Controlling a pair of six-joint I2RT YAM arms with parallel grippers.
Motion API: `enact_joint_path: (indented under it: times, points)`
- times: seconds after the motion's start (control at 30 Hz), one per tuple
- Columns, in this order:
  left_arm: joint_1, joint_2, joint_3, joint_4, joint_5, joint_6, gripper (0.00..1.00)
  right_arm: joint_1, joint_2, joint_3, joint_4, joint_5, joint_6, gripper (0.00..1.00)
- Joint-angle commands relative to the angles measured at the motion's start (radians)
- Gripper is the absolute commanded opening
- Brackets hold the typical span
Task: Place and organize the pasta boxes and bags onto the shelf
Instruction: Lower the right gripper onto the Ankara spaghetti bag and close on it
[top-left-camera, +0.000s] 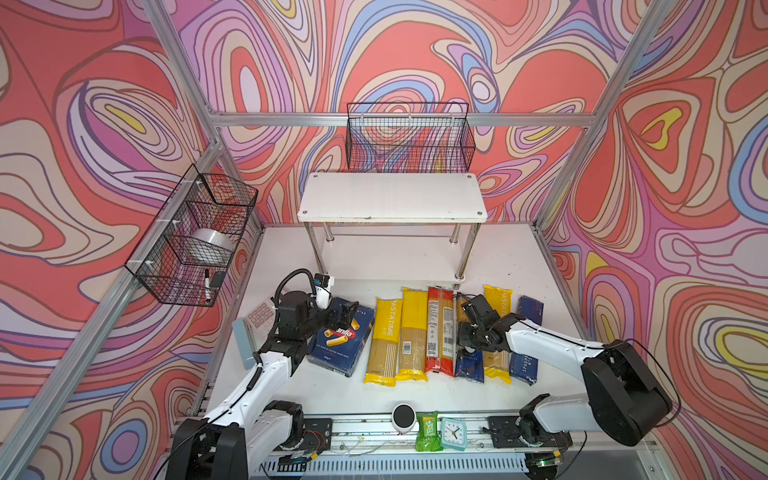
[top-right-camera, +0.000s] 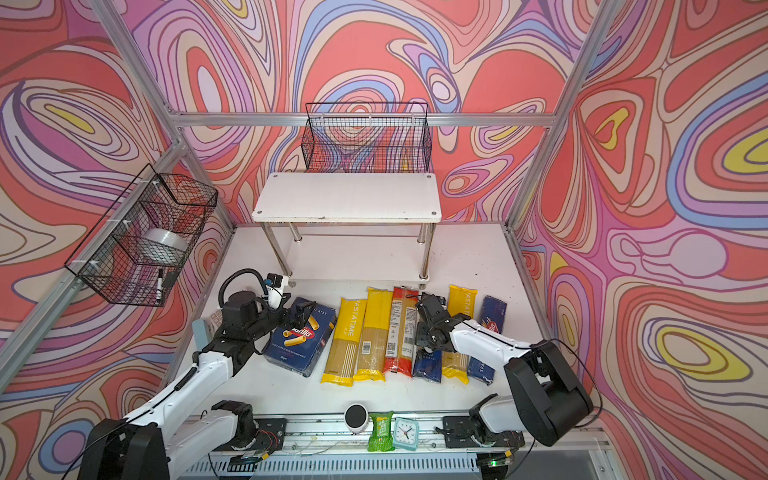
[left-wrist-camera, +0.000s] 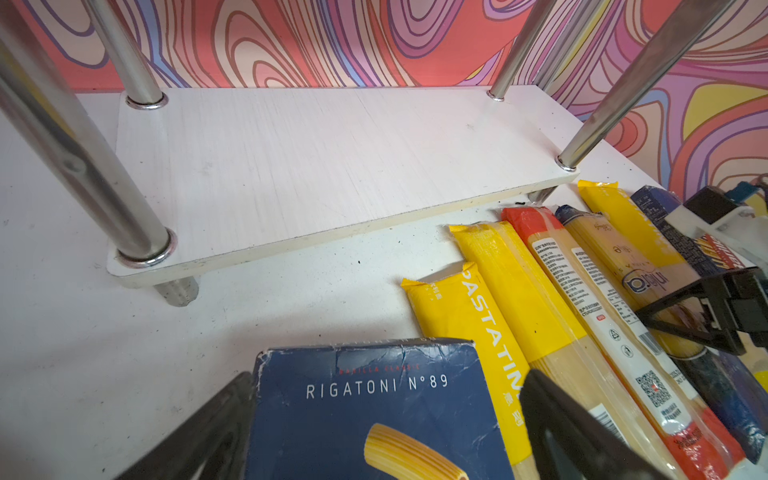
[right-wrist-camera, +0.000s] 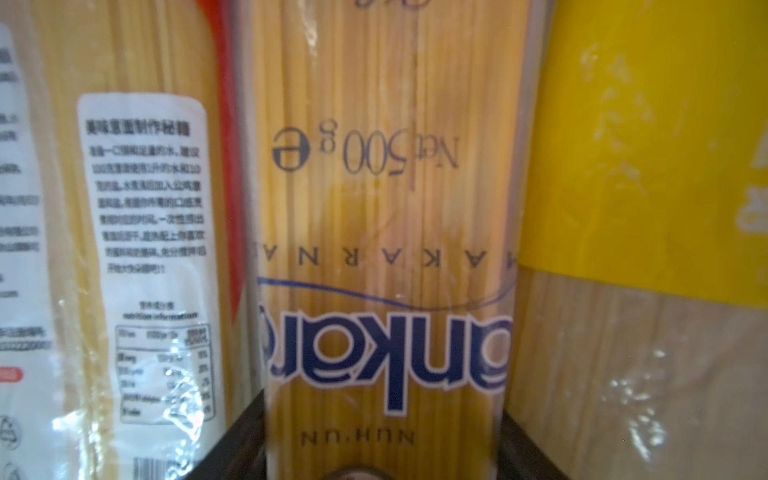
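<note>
Your left pincer (top-left-camera: 347, 316) stood wide open above the rigatoni box (top-left-camera: 338, 347) on the tabletop (top-left-camera: 415, 395). Your right pincer (right-wrist-camera: 378, 453) straddled the gold-and-blue spaghetti bag (right-wrist-camera: 386, 208) in front of the shelf (top-left-camera: 392, 199); whether it gripped, I couldn't tell.

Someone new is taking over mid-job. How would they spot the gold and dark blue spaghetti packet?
Find the white shelf; pasta lies in a row on the table before it. The gold and dark blue packet lies between the red-ended packet and a yellow-ended packet. Only this bag has dark blue ends around a clear middle.
</note>
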Motion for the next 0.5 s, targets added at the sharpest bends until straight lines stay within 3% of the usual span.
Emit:
enact_joint_path:
  times: [0.0, 0.23, 0.47]
  points:
    - [-0.001, 0.018, 0.013, 0.001, 0.014, 0.015, 1.0, 0.007, 0.052, 0.001, -0.028, 0.003, 0.011, 0.65]
    - [-0.001, 0.012, 0.009, 0.003, 0.017, 0.016, 1.0, 0.037, 0.132, 0.037, -0.024, 0.016, 0.023, 0.59]
    - [-0.002, 0.018, 0.012, 0.0, 0.025, 0.02, 1.0, 0.06, 0.074, 0.024, -0.029, 0.025, 0.052, 0.45]
